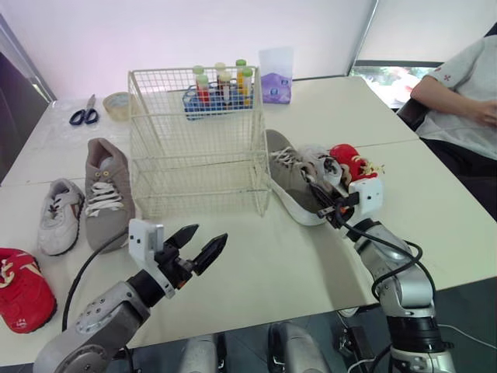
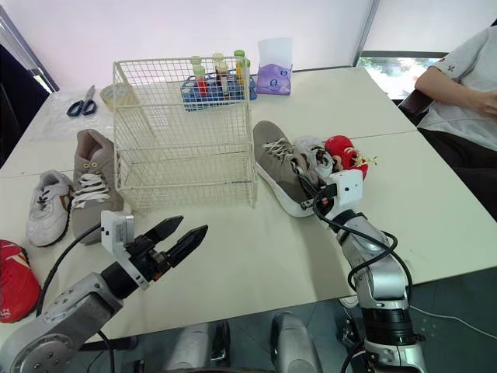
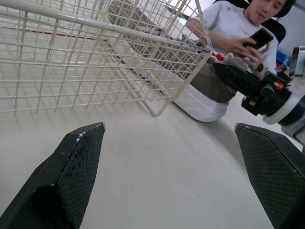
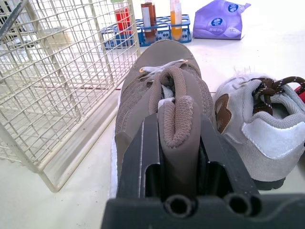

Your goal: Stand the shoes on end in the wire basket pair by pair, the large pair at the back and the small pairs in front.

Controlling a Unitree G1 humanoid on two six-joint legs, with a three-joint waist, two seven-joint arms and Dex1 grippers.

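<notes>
The large taupe shoe [image 1: 284,168] lies on the table [image 1: 272,268] with its heel clamped between the fingers of my right gripper [image 4: 180,122]. Its toe points away from me, and the wire basket [image 1: 194,167] is just beside it on my hand's left. A small grey-and-white shoe [image 4: 267,129] sits close on my hand's right. My left gripper [image 1: 208,235] hovers over the table in front of the basket, fingers spread apart, with the other taupe shoe [image 1: 105,186] off to its left.
</notes>
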